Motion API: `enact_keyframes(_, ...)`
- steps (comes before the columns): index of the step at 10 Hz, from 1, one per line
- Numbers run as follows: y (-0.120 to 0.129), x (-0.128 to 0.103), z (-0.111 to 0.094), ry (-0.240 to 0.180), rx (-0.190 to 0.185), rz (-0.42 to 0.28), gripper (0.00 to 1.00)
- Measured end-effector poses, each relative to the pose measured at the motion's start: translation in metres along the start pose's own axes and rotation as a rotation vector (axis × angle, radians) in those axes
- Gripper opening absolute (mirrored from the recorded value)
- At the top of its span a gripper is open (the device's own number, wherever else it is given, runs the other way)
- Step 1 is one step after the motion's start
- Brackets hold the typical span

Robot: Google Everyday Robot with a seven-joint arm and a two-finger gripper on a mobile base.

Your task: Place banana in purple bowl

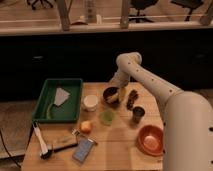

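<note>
Yellow banana (121,94), dark purple bowl (108,95)

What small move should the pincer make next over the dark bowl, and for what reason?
Probably it should stay open and back away. The pincer is low at the right rim of the purple bowl, and the banana shows as a yellow piece already inside the bowl under it, so nothing more seems needed there.

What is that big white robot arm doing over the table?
The robot's arm reaches across the wooden table, and its gripper is right over the small purple bowl. A yellow banana shows at the bowl's right edge, by the gripper. Nearby sit a white cup, a green tray and a bigger orange bowl.
</note>
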Motion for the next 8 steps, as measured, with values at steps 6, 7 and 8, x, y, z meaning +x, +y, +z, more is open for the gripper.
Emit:
enact_keyframes(6, -0.0009, -0.0020, 0.0007, -0.001, -0.002, -0.003, 0.80)
enact_keyframes(7, -0.0010, -0.0020, 0.0006, -0.001, -0.001, -0.003, 0.80)
enact_keyframes(8, -0.0010, -0.0020, 0.0007, 0.000, -0.001, -0.003, 0.80)
